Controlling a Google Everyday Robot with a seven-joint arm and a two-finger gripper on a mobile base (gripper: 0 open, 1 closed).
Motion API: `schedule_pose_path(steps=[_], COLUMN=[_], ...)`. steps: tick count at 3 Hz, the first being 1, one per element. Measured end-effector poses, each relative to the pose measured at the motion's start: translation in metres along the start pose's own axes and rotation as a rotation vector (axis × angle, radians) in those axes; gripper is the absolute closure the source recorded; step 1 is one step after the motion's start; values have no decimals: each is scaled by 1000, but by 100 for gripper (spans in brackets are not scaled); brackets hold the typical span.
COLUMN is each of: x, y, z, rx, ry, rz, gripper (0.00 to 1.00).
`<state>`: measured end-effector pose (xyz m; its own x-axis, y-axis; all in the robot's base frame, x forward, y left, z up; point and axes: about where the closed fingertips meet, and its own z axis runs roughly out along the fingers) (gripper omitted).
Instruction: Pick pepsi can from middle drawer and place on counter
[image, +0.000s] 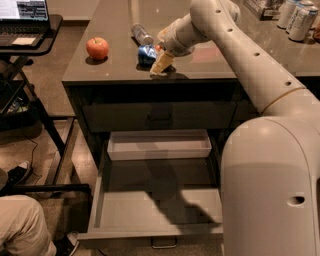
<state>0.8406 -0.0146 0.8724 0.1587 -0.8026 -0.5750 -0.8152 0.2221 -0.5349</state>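
The blue pepsi can (146, 53) lies tilted at the front of the grey-brown counter (110, 70), touching or just above its surface. My gripper (159, 61) reaches in from the right and is open at the can's right end, with one yellowish finger (161, 64) showing in front. The middle drawer (150, 212) is pulled open below, and its grey floor is bare but for a pale tray at the back. Its small metal handle (164, 244) shows at the front.
A red apple (97, 48) sits left of the can and a silvery can (141, 34) lies behind it. Tall white-and-silver cans (300, 20) stand at the back right. A pale tray (159, 145) sits at the back of the drawer. A laptop desk (30, 30) and a person's leg (20, 230) are on the left.
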Motion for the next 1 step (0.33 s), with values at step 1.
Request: schedule_pose_path(steps=[1], x=[0], y=[0], z=[0], rx=[0], ry=[0], rz=[0], gripper=[0])
